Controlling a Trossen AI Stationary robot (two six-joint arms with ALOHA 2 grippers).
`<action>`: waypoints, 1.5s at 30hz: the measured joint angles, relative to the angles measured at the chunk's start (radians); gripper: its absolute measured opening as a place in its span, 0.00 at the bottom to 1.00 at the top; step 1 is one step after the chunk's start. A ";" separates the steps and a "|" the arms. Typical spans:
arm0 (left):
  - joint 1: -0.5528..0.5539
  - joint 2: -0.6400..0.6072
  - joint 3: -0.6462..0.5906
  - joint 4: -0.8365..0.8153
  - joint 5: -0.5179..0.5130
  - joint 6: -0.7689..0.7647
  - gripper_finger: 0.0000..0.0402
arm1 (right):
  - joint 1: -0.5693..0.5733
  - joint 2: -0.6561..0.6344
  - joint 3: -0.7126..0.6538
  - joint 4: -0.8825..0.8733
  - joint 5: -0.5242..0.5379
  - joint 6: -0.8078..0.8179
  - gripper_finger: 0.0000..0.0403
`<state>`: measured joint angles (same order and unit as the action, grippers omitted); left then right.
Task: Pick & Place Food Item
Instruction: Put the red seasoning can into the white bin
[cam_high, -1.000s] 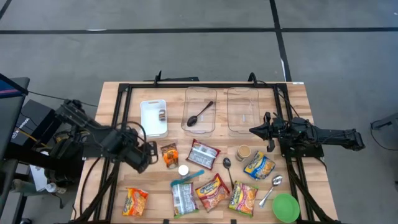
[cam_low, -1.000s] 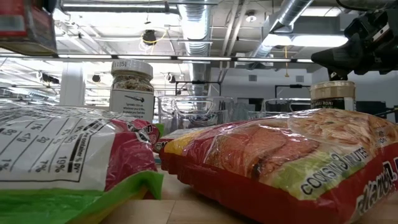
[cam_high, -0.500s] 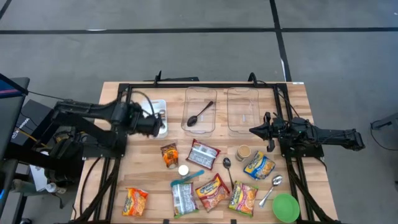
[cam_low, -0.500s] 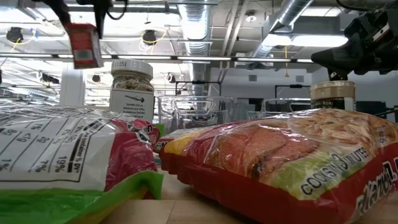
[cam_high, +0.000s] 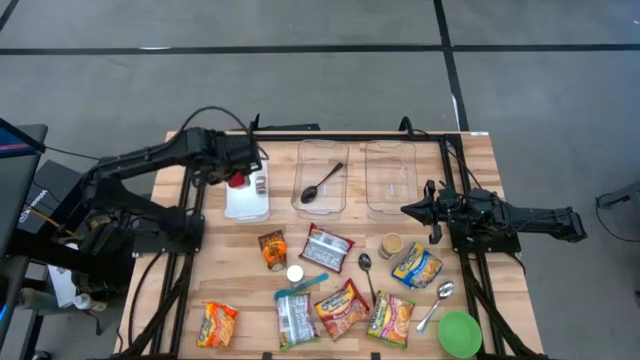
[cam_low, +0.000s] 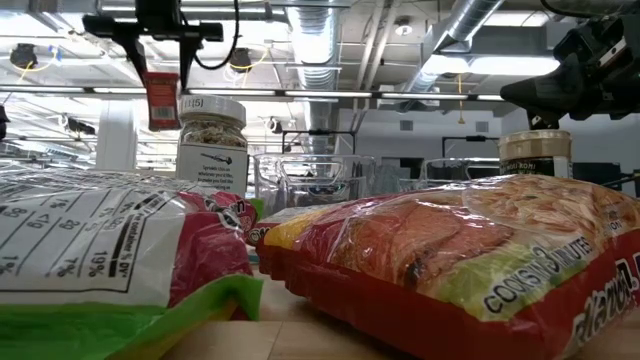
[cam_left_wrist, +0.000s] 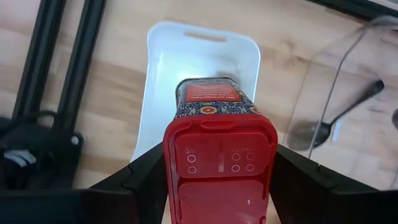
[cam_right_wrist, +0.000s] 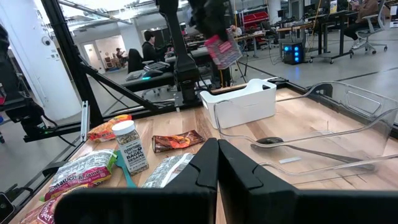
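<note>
Left gripper (cam_high: 240, 178): raised above white bin (cam_high: 246, 200), clamped on red-lidded spice tin (cam_left_wrist: 217, 149), tin hanging over bin. Right gripper (cam_high: 408, 210): fingers closed, empty, parked beside clear trays (cam_high: 390, 175).

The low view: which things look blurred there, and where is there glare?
Low view: the nearest white packet is soft and blurred; the red noodle packet has shiny highlights on its plastic; the ceiling lamps glare. Left wrist view: the red tin in the left claw is sharp, and the white tray is bright.
</note>
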<state>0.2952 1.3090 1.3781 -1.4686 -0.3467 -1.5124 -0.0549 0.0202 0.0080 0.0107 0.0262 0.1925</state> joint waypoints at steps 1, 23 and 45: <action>0.024 0.000 0.000 0.003 0.005 0.029 0.55 | 0.000 0.000 0.000 0.000 0.000 0.000 0.00; 0.324 0.001 -0.216 0.250 0.169 0.403 0.56 | 0.000 0.000 0.000 0.000 0.000 0.000 0.00; 0.428 0.004 -0.437 0.463 0.274 0.409 0.55 | 0.000 0.000 0.000 0.000 0.000 0.000 0.00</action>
<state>0.7231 1.3128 0.9415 -1.0054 -0.0731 -1.1034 -0.0550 0.0204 0.0082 0.0109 0.0261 0.1928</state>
